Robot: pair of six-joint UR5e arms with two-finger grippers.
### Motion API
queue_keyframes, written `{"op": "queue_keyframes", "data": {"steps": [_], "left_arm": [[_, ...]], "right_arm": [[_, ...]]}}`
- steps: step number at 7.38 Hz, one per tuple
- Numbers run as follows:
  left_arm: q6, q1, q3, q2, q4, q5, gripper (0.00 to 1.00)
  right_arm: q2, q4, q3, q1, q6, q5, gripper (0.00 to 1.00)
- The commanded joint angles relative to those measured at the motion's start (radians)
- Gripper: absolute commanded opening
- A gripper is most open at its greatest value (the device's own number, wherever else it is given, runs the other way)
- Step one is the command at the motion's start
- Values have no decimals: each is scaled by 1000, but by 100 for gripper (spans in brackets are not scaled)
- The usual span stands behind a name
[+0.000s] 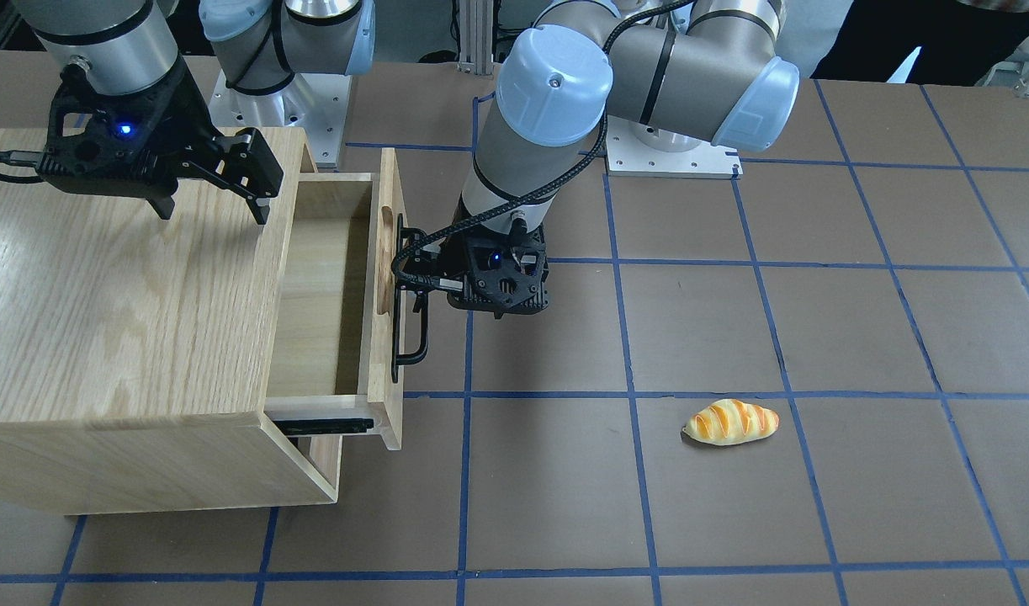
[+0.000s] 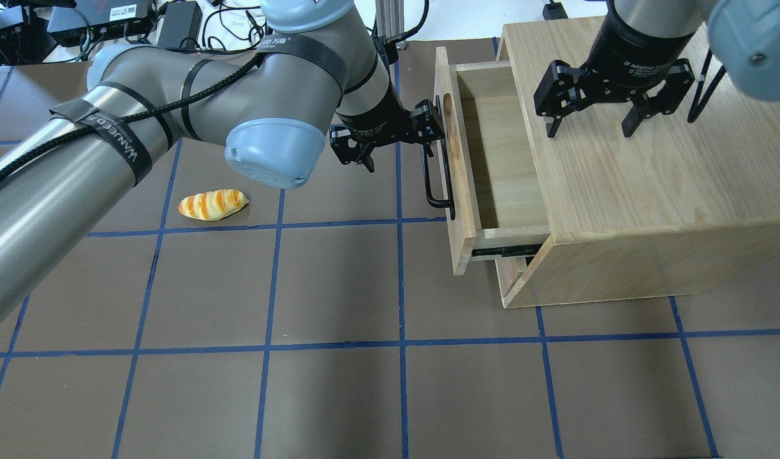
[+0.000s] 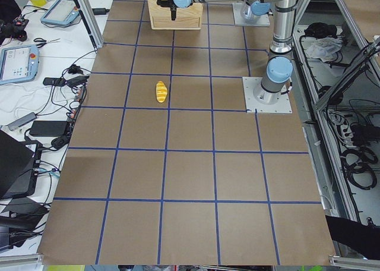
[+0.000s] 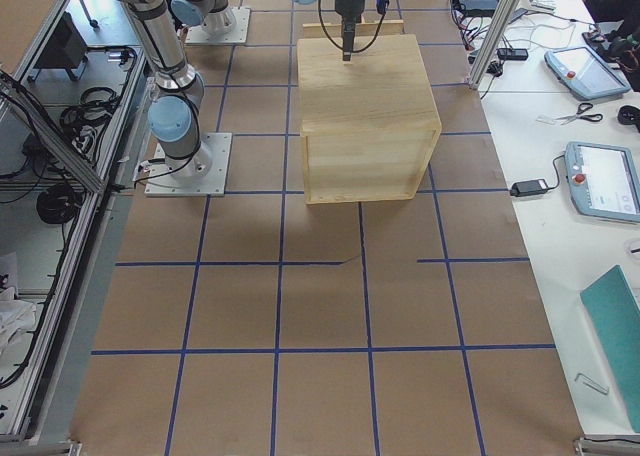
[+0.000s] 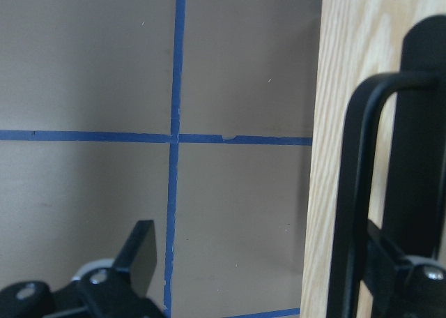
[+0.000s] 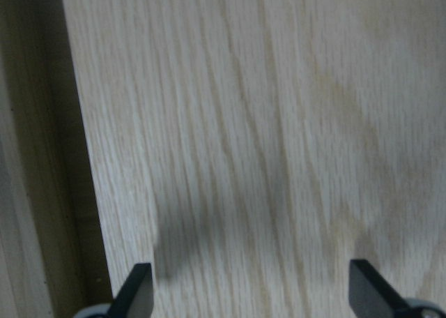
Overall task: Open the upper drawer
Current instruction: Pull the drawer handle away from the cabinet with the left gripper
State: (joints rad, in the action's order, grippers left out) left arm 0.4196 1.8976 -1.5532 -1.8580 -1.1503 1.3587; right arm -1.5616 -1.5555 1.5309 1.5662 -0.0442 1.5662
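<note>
Upper drawer (image 2: 499,167) stands well out, job nearly done. Left gripper (image 2: 399,145), fingers spread wide, straddles the black handle (image 2: 439,173). Right gripper (image 2: 588,132) hovers splayed over the cabinet top (image 2: 651,188).

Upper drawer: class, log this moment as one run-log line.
upper drawer: pulled partly out | left claw: open, at bar handle | right claw: open, above cabinet top

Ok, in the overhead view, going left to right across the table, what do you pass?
bread roll → left end effector → handle → drawer → cabinet. The right end effector hangs over the cabinet, so it has no place of its own in the order.
</note>
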Motion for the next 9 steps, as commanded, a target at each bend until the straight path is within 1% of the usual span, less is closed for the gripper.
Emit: {"op": "queue_keyframes", "data": {"steps": [1, 3, 4, 9], "left_arm": [[-24, -24, -5, 0, -9, 17, 100], [-36, -38, -1, 5, -15, 19, 100], [-62, -57, 1, 13, -40, 19, 100], [-99, -87, -8, 30, -49, 22, 100]], "right_arm": [[0, 0, 0, 0, 0, -2, 100], [0, 0, 0, 0, 0, 0, 100], [0, -2, 0, 0, 0, 0, 100], [0, -2, 0, 0, 0, 0, 100]]}}
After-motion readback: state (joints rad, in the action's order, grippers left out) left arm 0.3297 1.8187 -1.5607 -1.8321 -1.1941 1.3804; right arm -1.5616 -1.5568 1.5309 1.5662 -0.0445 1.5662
